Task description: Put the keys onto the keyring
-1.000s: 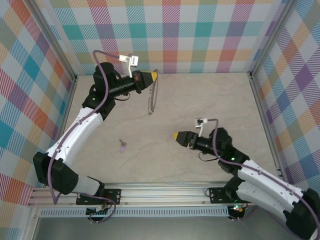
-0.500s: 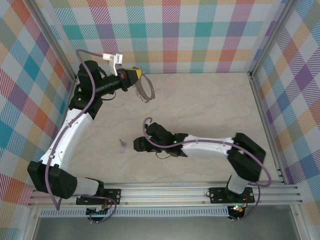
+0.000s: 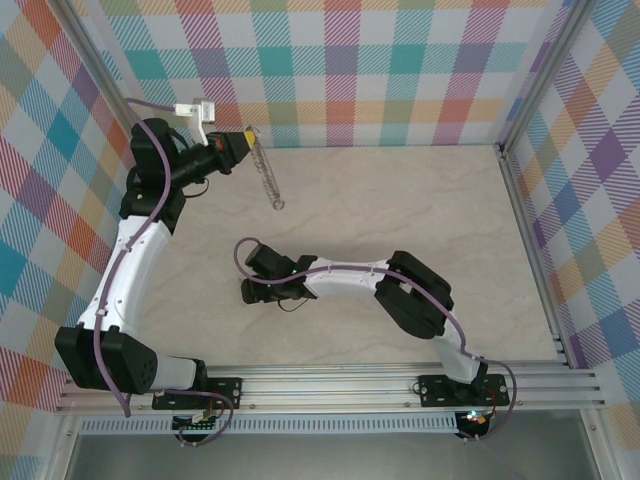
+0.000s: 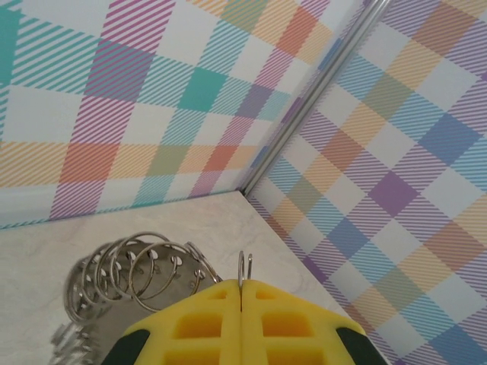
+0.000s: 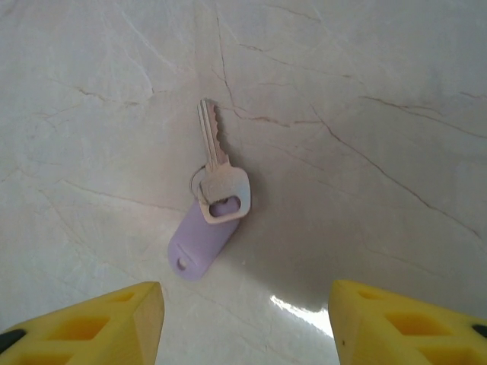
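Toothed silver key (image 5: 221, 186), lilac tag (image 5: 199, 242), veined marble table (image 5: 365, 114).
Near key right gripper (image 5: 243, 304) gapes; left gripper (image 4: 242, 284) clamps wire-loop keyring (image 4: 137, 270).

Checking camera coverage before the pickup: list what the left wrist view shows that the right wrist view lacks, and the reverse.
Left wrist: the keyring of silver loops, pinched in the shut left pincer, against plaid walls. Right wrist: the lilac-tagged key, lying flat ahead of the open right pincer. Shared: the marbled table and yellow fingers.
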